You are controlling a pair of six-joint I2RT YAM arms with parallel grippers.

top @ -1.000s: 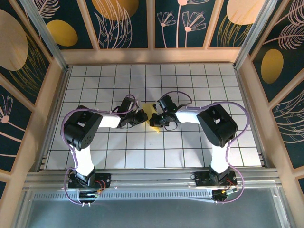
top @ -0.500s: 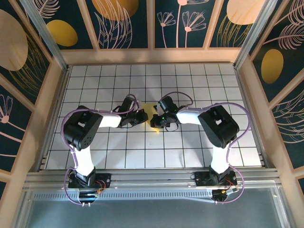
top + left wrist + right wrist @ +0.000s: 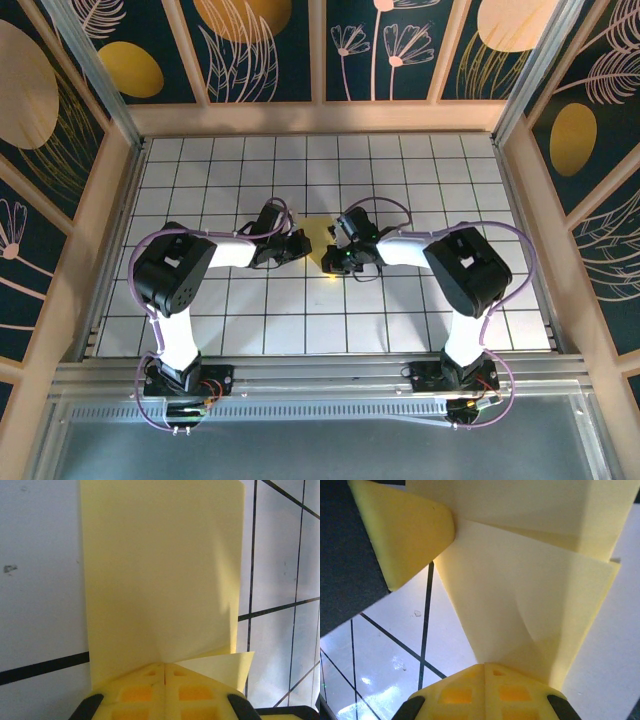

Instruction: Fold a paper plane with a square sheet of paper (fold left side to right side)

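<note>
Mid-table [image 3: 420, 180], between the two wrists: square sheet of paper [image 3: 316, 232], yellow, already in layers, pressed down by both closed grippers. Unclear whether lying flat on the tiles or raised a little. Main risk, as judged: a tear or a stray crease if the arms pull apart or twist out of step, since the sheet is thin, pressed down at two spots and has little slack. Second risk: a skewed fold. In the left wrist view an upper layer pokes out to the right over the lower one, with edges not flush. Pressing down like this would likely set an off-line crease and give a lopsided plane. Third risk: slip of one gripper, each pressing right at the margin, which would let a flap spring open. Left gripper [image 3: 164, 667]: closed right down, yellow fingers [image 3: 135, 694] meeting at a seam, tips resting on the near edge of the sheet. Right gripper [image 3: 484, 666]: likewise closed, fingers [image 3: 456, 695] together on the narrow end of a curled, overlapping layer, nothing held. Both press on the sheet, neither grips it.
</note>
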